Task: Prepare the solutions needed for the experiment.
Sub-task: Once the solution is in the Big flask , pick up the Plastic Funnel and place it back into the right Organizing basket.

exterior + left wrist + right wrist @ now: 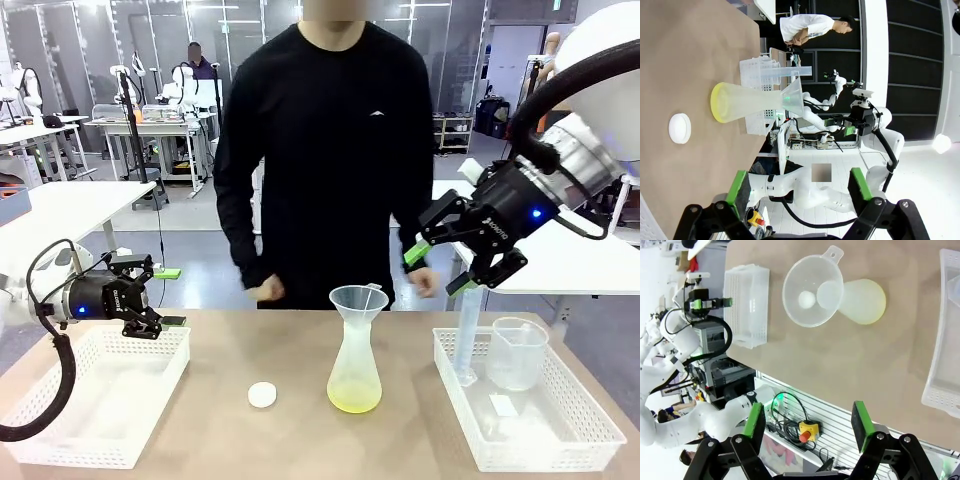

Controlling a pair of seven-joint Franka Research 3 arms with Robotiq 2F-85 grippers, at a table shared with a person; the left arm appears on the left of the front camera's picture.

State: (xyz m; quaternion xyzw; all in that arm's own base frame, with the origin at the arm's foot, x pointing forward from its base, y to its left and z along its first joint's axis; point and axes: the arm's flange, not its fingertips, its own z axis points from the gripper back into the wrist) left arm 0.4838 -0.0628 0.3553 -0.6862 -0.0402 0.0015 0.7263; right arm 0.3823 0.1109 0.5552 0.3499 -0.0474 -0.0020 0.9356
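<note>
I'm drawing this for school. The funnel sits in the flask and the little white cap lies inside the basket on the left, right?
Not quite. The funnel does sit in the flask, but the little white cap lies on the bare table, between the left basket and the flask, not inside the basket. The front view shows it.

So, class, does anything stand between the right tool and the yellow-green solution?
Yes: the solution lies at the bottom of the flask, whose neck holds a funnel. The open, empty right tool hangs up to the right; nothing visible lies between it and the funnel.
</note>
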